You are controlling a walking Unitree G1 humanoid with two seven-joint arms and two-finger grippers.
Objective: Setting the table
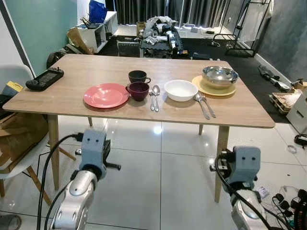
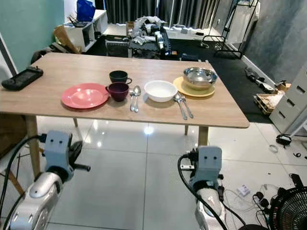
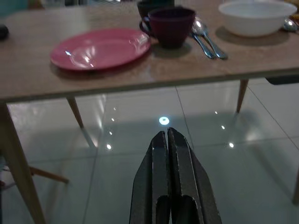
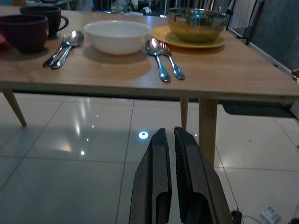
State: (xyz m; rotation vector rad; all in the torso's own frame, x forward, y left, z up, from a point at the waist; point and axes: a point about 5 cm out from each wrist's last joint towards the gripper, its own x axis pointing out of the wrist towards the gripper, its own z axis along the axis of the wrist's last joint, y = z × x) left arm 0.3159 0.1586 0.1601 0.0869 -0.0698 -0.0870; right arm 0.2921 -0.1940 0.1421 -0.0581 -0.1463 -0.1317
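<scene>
- Your tableware sits in a row along the near side of the wooden table (image 1: 86, 72), all of it ahead of and above both sets of fingers.
- Pink plate (image 1: 106, 95) is up ahead of the left gripper (image 3: 167, 135); a maroon cup (image 1: 138, 90) touches or nearly touches its rim on the side toward the other arm.
- A dark cup (image 1: 138, 76) sits just behind the maroon one, farther from the fingers.
- A spoon and a fork lie side by side between the maroon cup and the white bowl (image 1: 181, 89).
- Spoon and fork pair (image 4: 164, 58) lies just past the white bowl, up ahead of the right gripper (image 4: 168, 135).
- Steel bowl (image 1: 219, 75) sits on a yellow plate (image 1: 213, 89), behind that pair, near the table's far right end.
- Left gripper: fingers pressed together, holding nothing, low over the tile floor (image 1: 158, 158), short of the table edge.
- Right gripper: fingers nearly closed with a thin slit between them, empty, also below table height, with a table leg (image 4: 207, 128) just beyond them.
- A black handheld console (image 1: 44, 78) lies at the table's left end, well apart from the dishes.
- You've got a white chair (image 1: 14, 120) by the table's left end.
</scene>
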